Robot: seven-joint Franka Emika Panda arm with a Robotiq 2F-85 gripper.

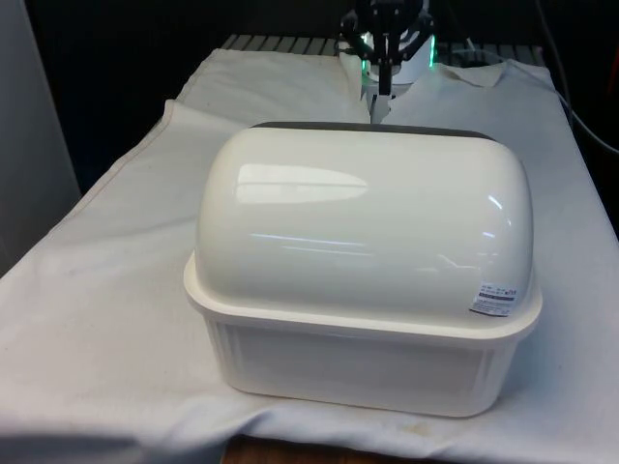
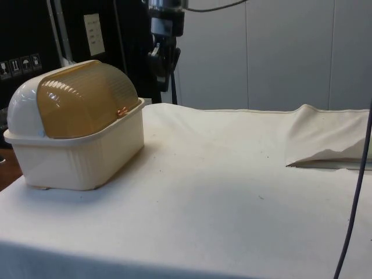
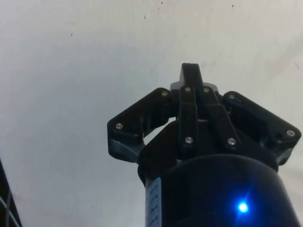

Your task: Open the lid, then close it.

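A cream bread box (image 1: 363, 280) sits shut near the table's (image 1: 87, 329) front edge, the black gripper (image 2: 164, 58) hanging beyond it.

Nearest is the box's glossy white domed back; its amber ribbed roll lid (image 2: 81, 100) faces the robot, fully down, with a small copper-coloured knob (image 2: 121, 111) at its lower edge. The plastic looks light, stiff and slippery, so the knob seems the best hold. Farther back, the gripper hovers above the cloth, fingers (image 3: 188, 111) pressed together, holding nothing.
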